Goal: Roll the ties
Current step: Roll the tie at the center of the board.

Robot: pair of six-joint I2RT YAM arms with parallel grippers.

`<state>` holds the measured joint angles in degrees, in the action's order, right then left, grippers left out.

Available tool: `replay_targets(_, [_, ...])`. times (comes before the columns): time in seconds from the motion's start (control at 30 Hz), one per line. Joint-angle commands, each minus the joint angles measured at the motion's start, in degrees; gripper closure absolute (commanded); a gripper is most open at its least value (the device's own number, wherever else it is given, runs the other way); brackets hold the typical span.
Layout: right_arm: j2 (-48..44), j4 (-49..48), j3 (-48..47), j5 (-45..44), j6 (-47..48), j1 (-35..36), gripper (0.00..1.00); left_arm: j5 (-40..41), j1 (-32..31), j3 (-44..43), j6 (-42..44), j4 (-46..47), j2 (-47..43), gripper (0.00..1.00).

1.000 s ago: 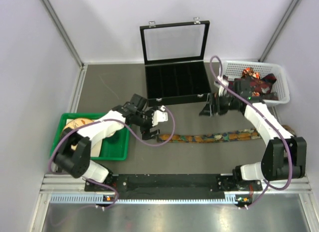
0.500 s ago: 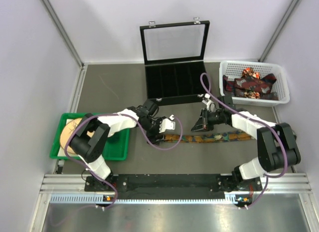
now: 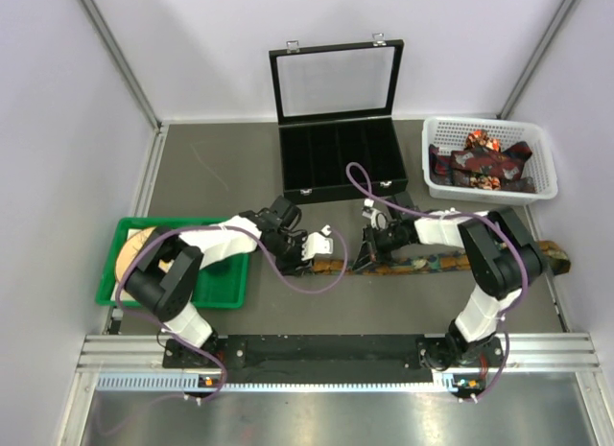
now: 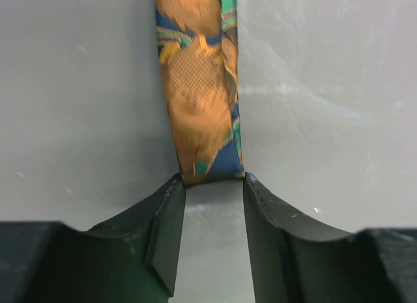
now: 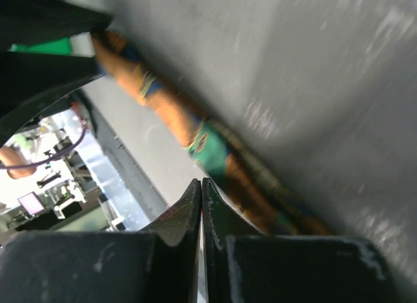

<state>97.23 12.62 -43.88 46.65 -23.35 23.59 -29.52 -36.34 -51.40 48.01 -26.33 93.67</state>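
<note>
One patterned tie [image 3: 432, 264] lies stretched along the table in front of the arms, with its wide end at the right. More ties [image 3: 480, 163] are heaped in the white basket. My left gripper [image 3: 323, 250] is at the tie's narrow left end. In the left wrist view that orange and blue tie end [image 4: 202, 88] reaches just between the fingertips [image 4: 171, 192], and the left gripper [image 4: 212, 186] is open, its jaws about as far apart as the tie is wide. My right gripper [image 3: 368, 251] is low over the tie a little further right. In the right wrist view the right gripper [image 5: 201, 183] is shut, with the tie [image 5: 212, 150] just beyond its tips.
An open black case [image 3: 341, 173] with a raised glass lid stands at the back centre. The white basket [image 3: 537, 139] is at the back right. A green tray [image 3: 225, 288] holding round and flat items sits at the left. Purple cables loop over both arms.
My right arm has swung left from near the basket down onto the tie and has shut. My left gripper has moved to the tie's narrow end and its jaws have narrowed.
</note>
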Motion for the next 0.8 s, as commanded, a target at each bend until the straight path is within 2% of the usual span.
replay_targets(0.0, [3.49, -2.52, -3.49, -3.06, 0.59, 1.01, 1.00, 0.78, -0.22, 2.09, -0.46, -1.88, -4.80, 0.56])
replay_targets(0.13, [3.14, -2.60, -3.50, -1.57, 0.50, 1.19, 1.00, 0.34, -0.14, 1.65, -0.90, -1.80, -5.34, 0.53])
replay_targets(0.2, [0.70, -3.04, -3.32, -0.16, 0.50, 1.19, 1.00, 0.34, -0.14, 1.30, -1.34, -1.45, -4.99, 0.46])
replay_targets(0.23, [-0.28, -3.65, -3.06, 0.62, -0.02, 1.19, 1.00, -0.18, -0.22, 1.21, -1.69, -1.10, -4.55, 0.36])
replay_targets(0.37, [-3.97, -6.20, -2.79, 1.86, -1.96, 1.19, 1.00, 0.51, -1.01, 1.39, -4.32, 2.15, -3.76, 0.27])
replay_targets(0.53, [-1.88, -5.15, -4.28, 0.55, -1.00, 1.19, 1.00, 2.45, -3.12, -0.10, -6.70, 4.44, -1.04, 0.27])
replay_targets(0.63, [1.37, -4.98, -5.34, 0.28, -0.90, 1.19, 1.00, 2.62, -3.83, -0.81, -6.44, 4.71, -0.07, 0.34])
replay_targets(0.7, [3.31, -4.63, -5.95, 0.37, -0.64, 1.63, 1.00, 2.01, -4.09, -0.81, -4.87, 3.05, 0.11, 0.45])
replay_targets(0.77, [4.54, -3.92, -6.22, 0.45, -0.38, 1.98, 1.00, 2.09, -4.09, -0.29, -3.80, 1.99, -0.24, 0.49])
